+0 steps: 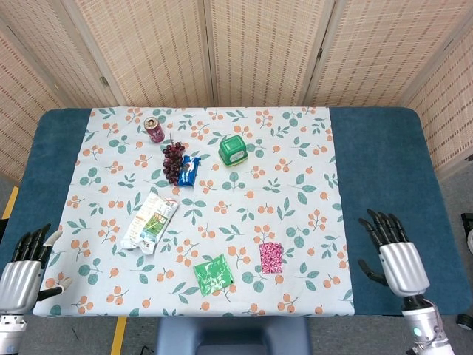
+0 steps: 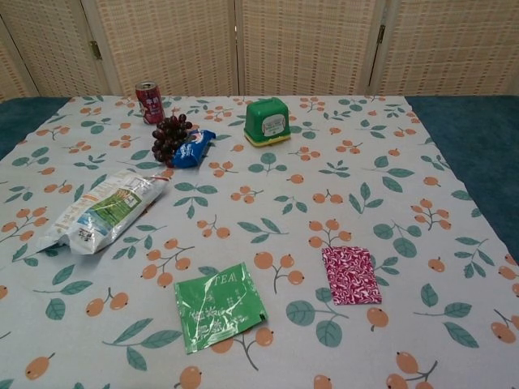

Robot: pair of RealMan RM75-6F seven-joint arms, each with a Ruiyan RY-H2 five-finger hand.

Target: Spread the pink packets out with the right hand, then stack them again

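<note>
Floral cloth covers the counter (image 1: 384, 163); a green packet (image 2: 219, 306) reading "TEA" lies beside the pink packets (image 2: 350, 275). Right robot hand (image 1: 396, 255) and left robot hand (image 1: 22, 270) hover spread, empty.

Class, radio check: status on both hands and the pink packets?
Left hand open. Right hand open, off the cloth. Pink packets lying stacked, untouched. Green tea packet beside, not blocking.

My blue table (image 1: 384, 170) wears a floral cloth (image 1: 295, 148); on it lie pink packets (image 1: 271, 257), green tea packet (image 1: 213, 275), snack bag (image 1: 149, 222), grapes (image 1: 174, 160), can (image 1: 154, 129), green box (image 1: 233, 150)
</note>
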